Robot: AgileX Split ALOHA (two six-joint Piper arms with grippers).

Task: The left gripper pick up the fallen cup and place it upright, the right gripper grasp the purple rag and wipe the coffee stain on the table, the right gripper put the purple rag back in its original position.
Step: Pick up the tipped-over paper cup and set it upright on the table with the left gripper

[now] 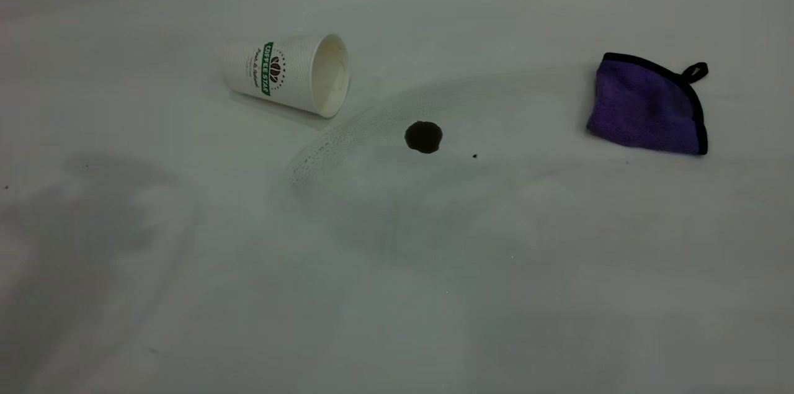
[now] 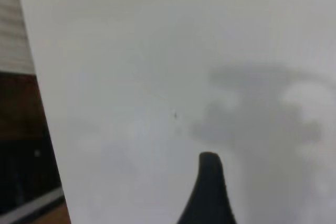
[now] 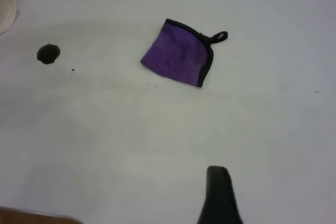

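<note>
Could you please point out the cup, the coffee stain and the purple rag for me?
cup (image 1: 273, 71), exterior view, on its ribbed side wall by the logo.
coffee stain (image 1: 423, 136), exterior view, middle of the dark blot.
purple rag (image 1: 645, 107), exterior view, middle of the folded cloth.

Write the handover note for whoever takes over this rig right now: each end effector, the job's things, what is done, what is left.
Left end effector: above bare table, holding nothing visible.
Right end effector: above the table, short of the purple rag.
Cup: on its side, mouth toward the coffee stain.
Purple rag: lying flat, right of the stain.
Done: nothing.
Left: stand the cup upright, wipe the stain, return the rag.
</note>
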